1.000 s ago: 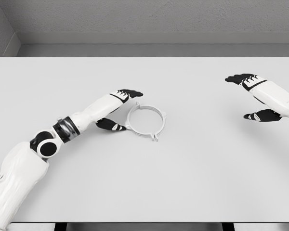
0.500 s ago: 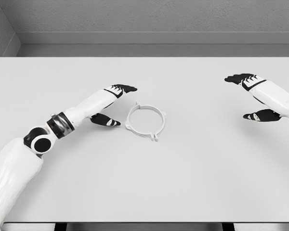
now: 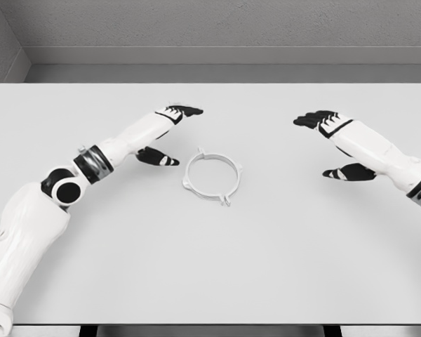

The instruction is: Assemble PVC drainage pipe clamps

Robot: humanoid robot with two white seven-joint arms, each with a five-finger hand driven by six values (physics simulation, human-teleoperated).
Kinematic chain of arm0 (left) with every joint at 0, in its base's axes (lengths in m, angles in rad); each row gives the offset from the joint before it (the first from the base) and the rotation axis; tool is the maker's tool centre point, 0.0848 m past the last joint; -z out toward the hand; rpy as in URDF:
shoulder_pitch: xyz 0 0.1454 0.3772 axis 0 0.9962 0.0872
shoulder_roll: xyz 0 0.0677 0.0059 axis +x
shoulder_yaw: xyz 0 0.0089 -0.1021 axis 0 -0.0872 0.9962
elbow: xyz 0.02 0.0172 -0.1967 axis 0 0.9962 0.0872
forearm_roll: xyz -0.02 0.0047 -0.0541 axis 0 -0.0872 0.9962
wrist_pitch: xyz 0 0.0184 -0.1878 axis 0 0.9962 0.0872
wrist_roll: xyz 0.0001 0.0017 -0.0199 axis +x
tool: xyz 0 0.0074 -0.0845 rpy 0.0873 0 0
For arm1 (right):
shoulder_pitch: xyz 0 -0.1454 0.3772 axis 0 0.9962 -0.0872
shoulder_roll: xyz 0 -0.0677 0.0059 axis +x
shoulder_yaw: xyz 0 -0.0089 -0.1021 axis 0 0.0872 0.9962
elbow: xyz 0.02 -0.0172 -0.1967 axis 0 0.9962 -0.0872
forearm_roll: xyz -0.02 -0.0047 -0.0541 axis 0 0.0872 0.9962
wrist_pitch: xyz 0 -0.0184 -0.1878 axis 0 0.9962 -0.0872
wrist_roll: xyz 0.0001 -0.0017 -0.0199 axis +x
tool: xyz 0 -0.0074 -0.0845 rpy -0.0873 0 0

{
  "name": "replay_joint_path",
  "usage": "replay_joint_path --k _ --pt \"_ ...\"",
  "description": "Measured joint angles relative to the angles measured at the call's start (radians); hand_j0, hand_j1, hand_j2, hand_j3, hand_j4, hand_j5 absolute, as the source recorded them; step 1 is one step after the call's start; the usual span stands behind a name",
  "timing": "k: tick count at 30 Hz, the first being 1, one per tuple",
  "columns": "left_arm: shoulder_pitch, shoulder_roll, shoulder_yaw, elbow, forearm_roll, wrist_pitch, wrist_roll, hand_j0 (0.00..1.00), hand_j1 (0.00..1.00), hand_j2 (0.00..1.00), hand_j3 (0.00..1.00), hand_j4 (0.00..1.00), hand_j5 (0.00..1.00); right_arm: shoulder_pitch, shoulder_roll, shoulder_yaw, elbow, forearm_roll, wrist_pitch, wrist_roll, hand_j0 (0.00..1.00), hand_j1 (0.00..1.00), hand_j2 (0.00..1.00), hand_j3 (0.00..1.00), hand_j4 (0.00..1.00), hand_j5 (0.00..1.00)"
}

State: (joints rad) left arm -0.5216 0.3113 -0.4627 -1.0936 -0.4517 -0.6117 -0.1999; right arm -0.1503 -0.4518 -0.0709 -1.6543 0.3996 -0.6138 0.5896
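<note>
A white ring-shaped pipe clamp (image 3: 211, 177) with small side lugs lies flat near the middle of the white table (image 3: 217, 267). My left hand (image 3: 170, 133) hovers just up and left of the ring, fingers spread, holding nothing and not touching it. My right hand (image 3: 330, 144) is out to the right of the ring, a good distance away, also open with thumb and fingers apart.
A grey wall runs behind the table's far edge (image 3: 210, 83). The table's front edge shows at the bottom of the view. No other parts are in sight on the table.
My left hand has drawn back from the ring, up and to the left. My right hand has moved left toward the ring. The ring has not moved.
</note>
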Motion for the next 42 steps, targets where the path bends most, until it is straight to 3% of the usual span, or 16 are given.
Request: replay_joint_path --k 7,13,26,42 --pt "-0.003 -0.002 0.005 0.021 0.010 0.000 0.000 1.00 1.00 1.00 1.00 1.00 1.00 0.003 0.020 0.042 -0.057 0.011 0.000 0.001 1.00 1.00 1.00 1.00 1.00 1.00" --pt "-0.005 0.004 0.007 0.024 0.012 0.000 0.000 1.00 1.00 1.00 1.00 1.00 1.00 -0.005 0.055 0.139 -0.099 0.104 0.000 0.001 1.00 1.00 1.00 1.00 1.00 1.00" --pt "-0.020 0.054 0.009 0.022 0.015 0.000 0.000 1.00 1.00 1.00 1.00 1.00 1.00 -0.017 0.156 0.298 -0.110 0.255 0.000 0.003 1.00 1.00 1.00 1.00 1.00 1.00" --pt "-0.020 0.057 0.016 0.019 0.017 0.000 0.001 1.00 1.00 1.00 1.00 1.00 1.00 -0.060 0.189 0.358 -0.094 0.284 0.000 0.003 1.00 1.00 1.00 1.00 1.00 1.00"
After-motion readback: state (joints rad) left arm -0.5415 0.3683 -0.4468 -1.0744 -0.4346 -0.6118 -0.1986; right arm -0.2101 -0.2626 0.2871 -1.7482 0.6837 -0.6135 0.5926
